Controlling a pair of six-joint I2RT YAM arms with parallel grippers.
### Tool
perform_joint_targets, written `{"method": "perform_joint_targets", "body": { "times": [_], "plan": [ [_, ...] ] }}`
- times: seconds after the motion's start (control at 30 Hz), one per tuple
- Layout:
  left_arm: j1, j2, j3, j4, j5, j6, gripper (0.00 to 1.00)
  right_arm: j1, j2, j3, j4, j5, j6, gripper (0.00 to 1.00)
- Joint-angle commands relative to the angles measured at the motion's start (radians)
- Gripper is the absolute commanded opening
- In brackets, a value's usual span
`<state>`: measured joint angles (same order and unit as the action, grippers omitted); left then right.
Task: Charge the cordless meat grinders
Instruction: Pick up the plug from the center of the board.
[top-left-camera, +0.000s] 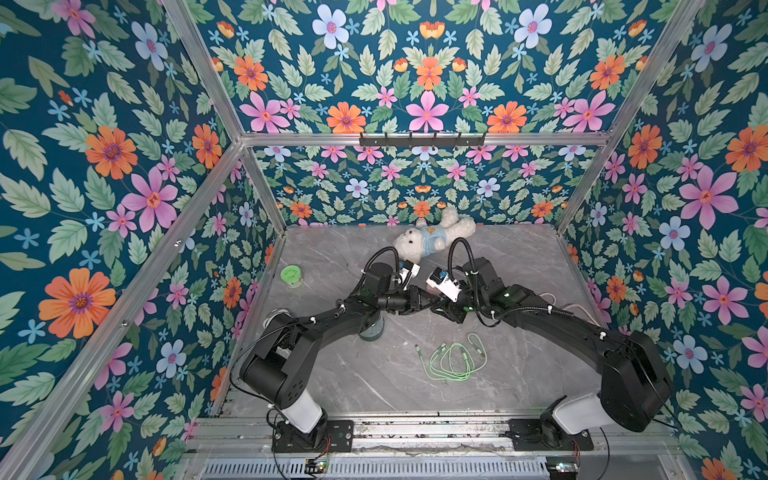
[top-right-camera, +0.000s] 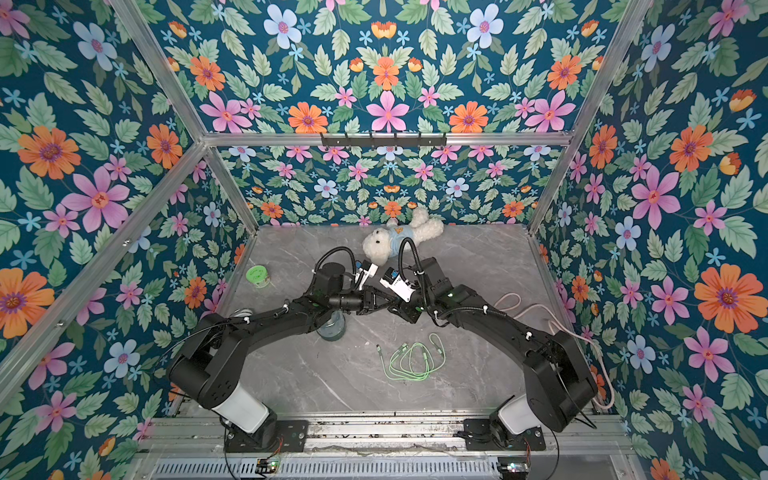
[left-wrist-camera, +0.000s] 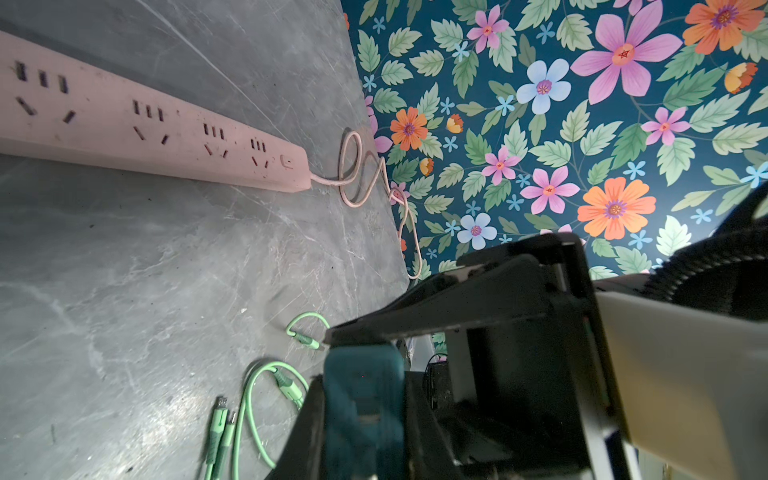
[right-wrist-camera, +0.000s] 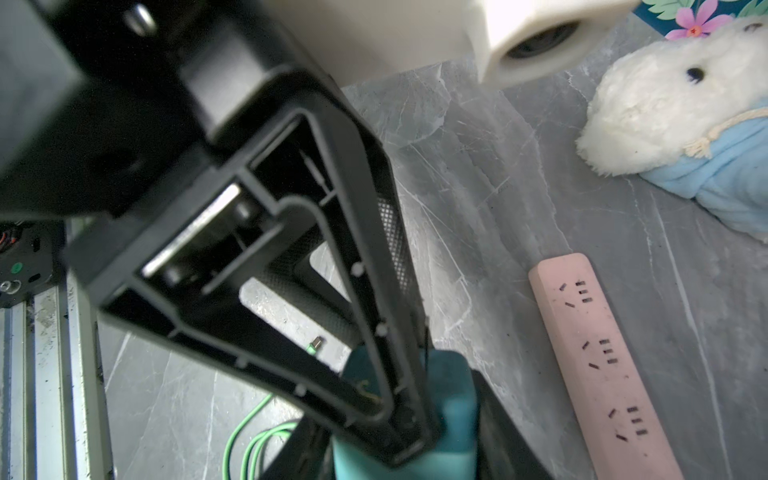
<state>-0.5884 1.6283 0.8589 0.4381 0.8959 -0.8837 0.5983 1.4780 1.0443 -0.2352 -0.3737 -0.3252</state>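
The cordless meat grinder, a squat cylinder with a grey-blue dome, stands on the grey table, half hidden under my left forearm. Both grippers meet above the table's middle. In both wrist views a teal block sits between their jaws. My left gripper has a finger pressed on each side of it. My right gripper is shut on the same block from the opposite side. A coiled green charging cable lies loose in front of the grippers.
A pink power strip lies beneath the right arm; its cord loops to the right wall. A white plush bear lies at the back. A green-lidded jar stands at the left.
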Motion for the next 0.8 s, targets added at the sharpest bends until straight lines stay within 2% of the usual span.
{"method": "perform_joint_targets", "body": {
  "times": [0.0,0.07,0.17,0.3,0.47,0.57,0.77],
  "plan": [
    [0.004,0.007,-0.003,0.005,0.055,0.035,0.18,-0.002,-0.018,0.008,0.084,-0.057,0.036,0.48],
    [0.022,0.012,-0.015,0.052,0.047,-0.007,0.18,-0.002,-0.034,0.002,0.073,-0.057,0.052,0.63],
    [0.044,0.016,-0.026,0.116,0.046,-0.064,0.18,-0.009,-0.055,-0.003,0.034,-0.066,0.08,0.73],
    [0.062,0.009,-0.024,0.163,0.058,-0.106,0.2,-0.065,-0.084,-0.014,0.017,-0.132,0.228,0.77],
    [0.081,-0.012,-0.046,0.272,0.084,-0.181,0.21,-0.14,-0.133,-0.09,0.09,-0.256,0.452,0.82],
    [0.083,-0.018,-0.056,0.315,0.087,-0.205,0.22,-0.178,-0.145,-0.129,0.179,-0.355,0.596,0.82],
    [0.089,0.003,-0.089,0.569,0.101,-0.368,0.23,-0.219,-0.118,-0.194,0.431,-0.483,0.869,0.81]
  ]
}}
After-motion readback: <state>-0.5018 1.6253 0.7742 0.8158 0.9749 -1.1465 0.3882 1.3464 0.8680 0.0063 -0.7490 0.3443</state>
